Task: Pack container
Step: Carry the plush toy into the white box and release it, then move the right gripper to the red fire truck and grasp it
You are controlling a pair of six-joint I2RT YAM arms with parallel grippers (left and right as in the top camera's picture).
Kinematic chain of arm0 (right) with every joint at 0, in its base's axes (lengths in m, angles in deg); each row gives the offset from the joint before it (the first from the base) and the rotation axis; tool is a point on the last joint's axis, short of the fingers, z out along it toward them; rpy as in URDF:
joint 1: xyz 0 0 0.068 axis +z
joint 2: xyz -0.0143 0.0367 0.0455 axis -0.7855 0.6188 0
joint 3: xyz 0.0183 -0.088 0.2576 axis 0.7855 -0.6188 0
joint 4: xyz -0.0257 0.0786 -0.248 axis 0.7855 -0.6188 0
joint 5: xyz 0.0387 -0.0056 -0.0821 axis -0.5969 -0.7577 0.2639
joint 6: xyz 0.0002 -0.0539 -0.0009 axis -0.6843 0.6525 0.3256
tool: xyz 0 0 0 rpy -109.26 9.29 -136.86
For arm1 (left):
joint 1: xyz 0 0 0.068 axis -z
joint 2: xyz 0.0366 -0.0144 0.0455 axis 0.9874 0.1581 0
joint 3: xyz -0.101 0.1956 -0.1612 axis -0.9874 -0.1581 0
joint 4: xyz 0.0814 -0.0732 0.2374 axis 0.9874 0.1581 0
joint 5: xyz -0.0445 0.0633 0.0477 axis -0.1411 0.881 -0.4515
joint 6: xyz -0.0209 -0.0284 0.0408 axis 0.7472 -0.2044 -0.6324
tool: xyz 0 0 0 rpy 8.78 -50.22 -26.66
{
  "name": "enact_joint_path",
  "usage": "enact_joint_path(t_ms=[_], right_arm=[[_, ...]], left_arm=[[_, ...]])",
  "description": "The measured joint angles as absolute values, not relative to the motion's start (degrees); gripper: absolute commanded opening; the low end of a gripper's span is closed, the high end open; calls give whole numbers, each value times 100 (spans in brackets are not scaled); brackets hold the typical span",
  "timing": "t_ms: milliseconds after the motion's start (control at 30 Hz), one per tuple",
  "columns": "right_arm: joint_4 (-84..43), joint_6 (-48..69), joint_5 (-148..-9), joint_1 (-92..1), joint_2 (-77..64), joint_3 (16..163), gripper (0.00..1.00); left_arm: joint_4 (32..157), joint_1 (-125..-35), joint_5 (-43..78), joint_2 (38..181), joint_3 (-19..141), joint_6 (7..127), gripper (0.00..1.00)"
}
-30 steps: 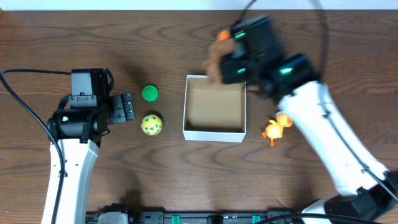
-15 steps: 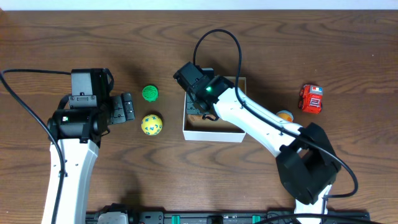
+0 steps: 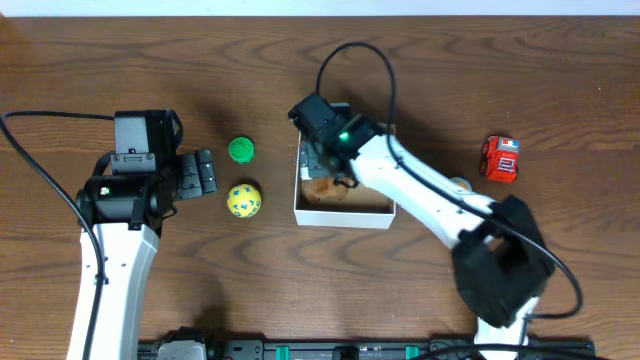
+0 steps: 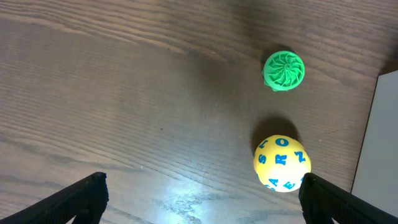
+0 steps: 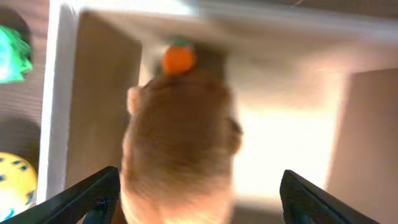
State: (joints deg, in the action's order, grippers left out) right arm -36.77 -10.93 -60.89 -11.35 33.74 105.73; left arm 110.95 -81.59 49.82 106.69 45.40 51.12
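The container, a white-walled box with a tan inside, stands mid-table. A brown plush toy lies in its left part. My right gripper hovers over it, open. In the right wrist view the plush toy, with a small orange fruit on its head, sits between the spread fingers, inside the container's white wall; the right gripper holds nothing. My left gripper is open on the left, apart from the toys. Its wrist view shows the green and yellow balls on the wood.
A green ball and a yellow lettered ball lie left of the container. A red toy car sits at the right. An orange toy peeks from under the right arm.
The right arm brought the brown plush toy from behind the container down into it. Its jaws went from shut to open, and the toy now lies in the box. The left arm stayed still.
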Motion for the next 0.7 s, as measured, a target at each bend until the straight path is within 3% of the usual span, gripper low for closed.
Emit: enact_joint_path(t_ms=[267,467,700], right_arm=[[-4761,-1030,-5938,-2348,1558,10593,87],[-5878,-964,-5695,-4127,994,10612,99],[-5135,-332,-5802,-5637,1018,9786,99]], left_arm=[[11095,-8161,4982,10669,4540,5112,98],[11097,-8159,4982,10669,4540,5112,98],[11095,-8161,4984,10669,4540,5112,98]])
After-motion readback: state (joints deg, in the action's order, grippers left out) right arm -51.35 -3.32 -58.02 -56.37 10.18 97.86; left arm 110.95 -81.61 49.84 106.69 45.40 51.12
